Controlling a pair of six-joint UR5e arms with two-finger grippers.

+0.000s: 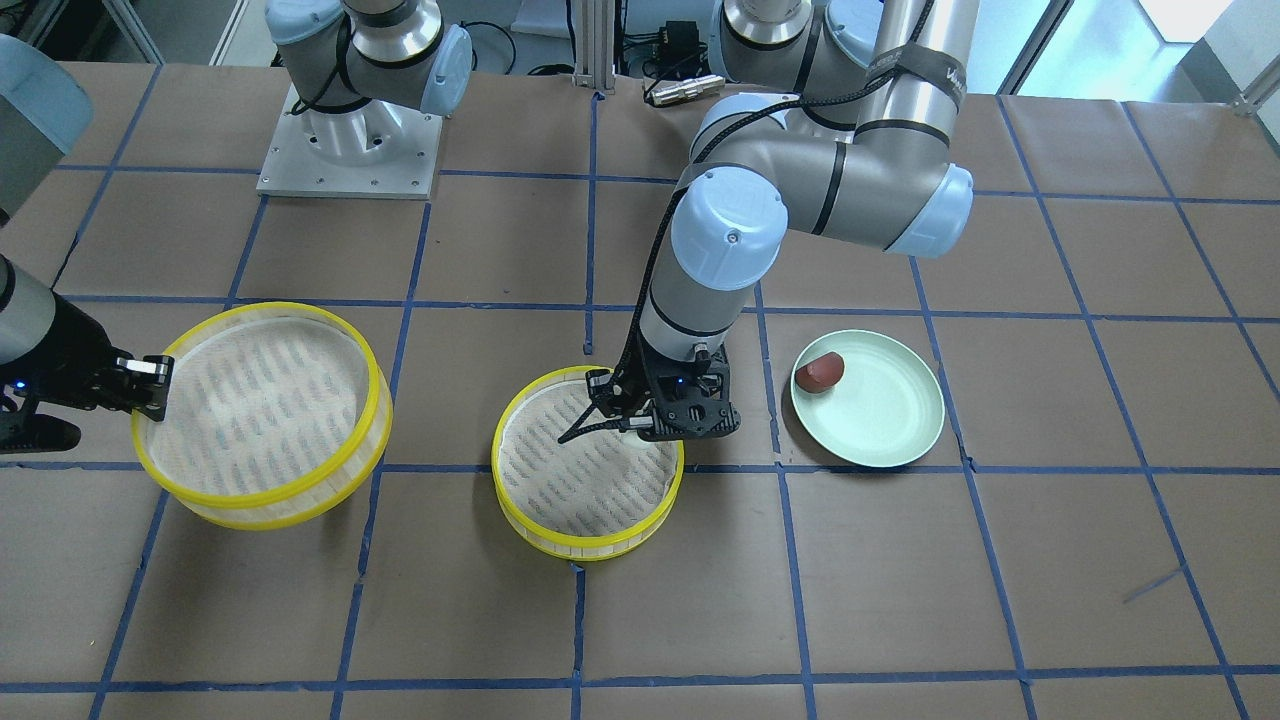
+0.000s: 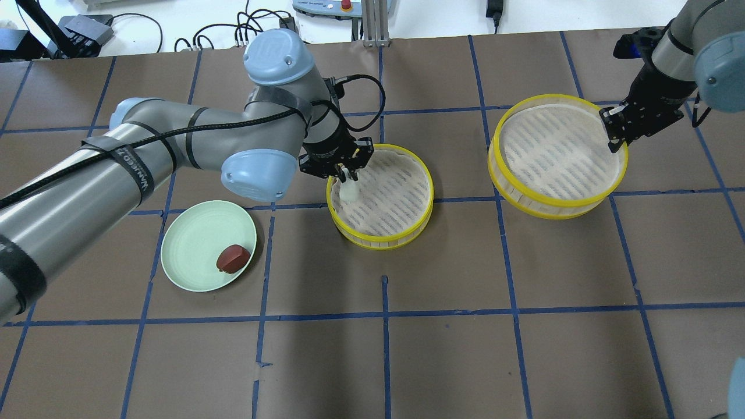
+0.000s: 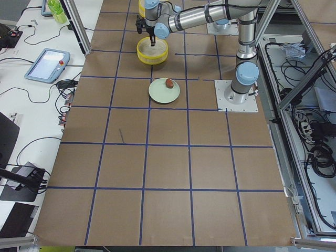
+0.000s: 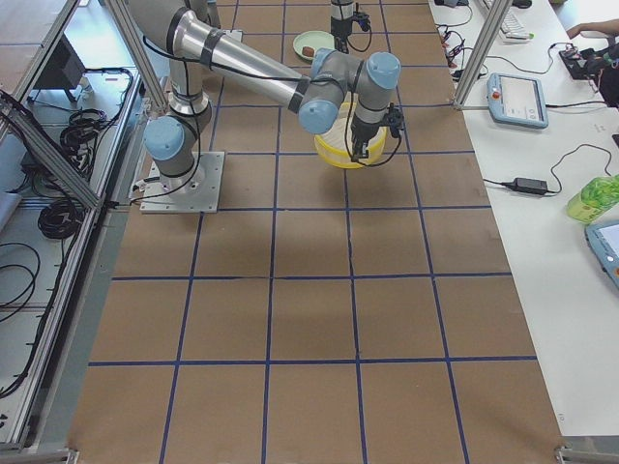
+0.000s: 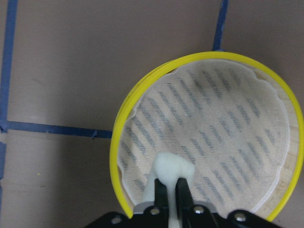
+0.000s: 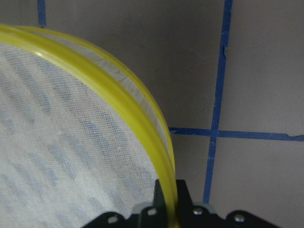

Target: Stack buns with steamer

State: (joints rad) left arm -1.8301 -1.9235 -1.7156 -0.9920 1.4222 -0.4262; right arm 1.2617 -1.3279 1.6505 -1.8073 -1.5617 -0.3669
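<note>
My left gripper (image 2: 347, 174) is shut on the white blocky bun (image 2: 349, 191) and holds it above the middle yellow steamer tray (image 2: 381, 243), near its left rim. The left wrist view shows the bun (image 5: 173, 168) pinched between the fingers over the cloth lining. The reddish-brown domed bun (image 2: 233, 258) lies on the pale green plate (image 2: 192, 256) left of that tray. My right gripper (image 2: 614, 137) is shut on the rim of a second yellow steamer tray (image 2: 559, 203), which sits tilted. The right wrist view shows the rim (image 6: 118, 85) between the fingers.
The brown table (image 2: 442, 349) carries a grid of blue tape. Cables and boxes lie along its far edge (image 2: 262, 29). The left arm's elbow (image 2: 256, 171) hangs over the area between the plate and the middle tray.
</note>
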